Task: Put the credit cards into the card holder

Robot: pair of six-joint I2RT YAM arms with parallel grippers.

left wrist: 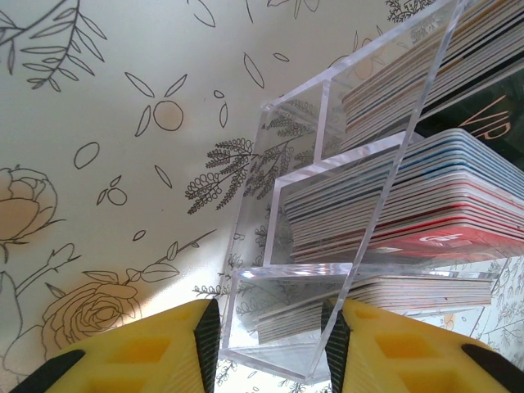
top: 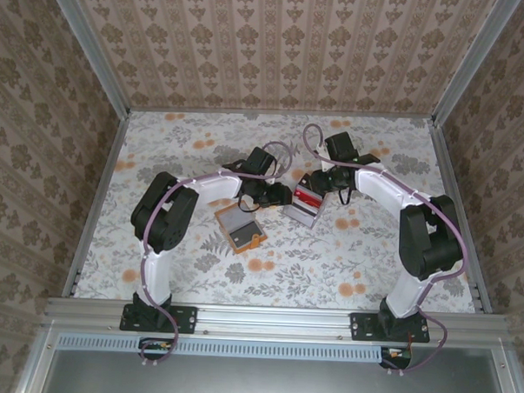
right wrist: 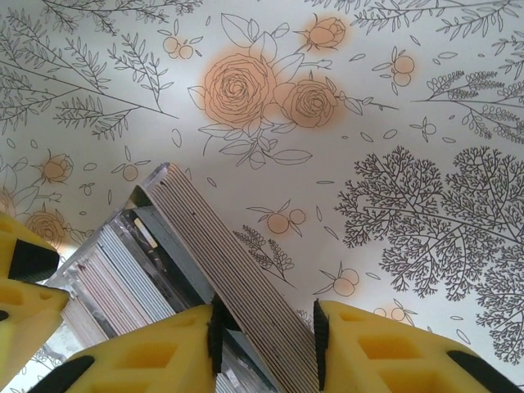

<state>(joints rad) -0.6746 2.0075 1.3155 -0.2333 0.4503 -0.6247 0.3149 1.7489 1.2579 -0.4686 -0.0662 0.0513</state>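
Note:
The card holder (top: 241,230) lies open on the table, orange outside and grey inside, left of centre. The credit cards (left wrist: 409,205) stand in stacks in a clear tiered rack (top: 303,202), with a red card (left wrist: 446,238) on one stack. My left gripper (left wrist: 270,327) is at the rack's near end, its yellow fingers (left wrist: 164,352) pressed against both sides of the end compartment. My right gripper (right wrist: 266,340) is open over the rack's other end. It straddles the edge of one card stack (right wrist: 237,270): the left pad touches, a gap remains at the right pad.
The clear rack (left wrist: 327,147) sits between the two grippers at the middle of the floral tablecloth (top: 355,253). Metal rails and papered walls close the table on all sides. The left gripper's yellow fingers (right wrist: 20,278) show beside the rack.

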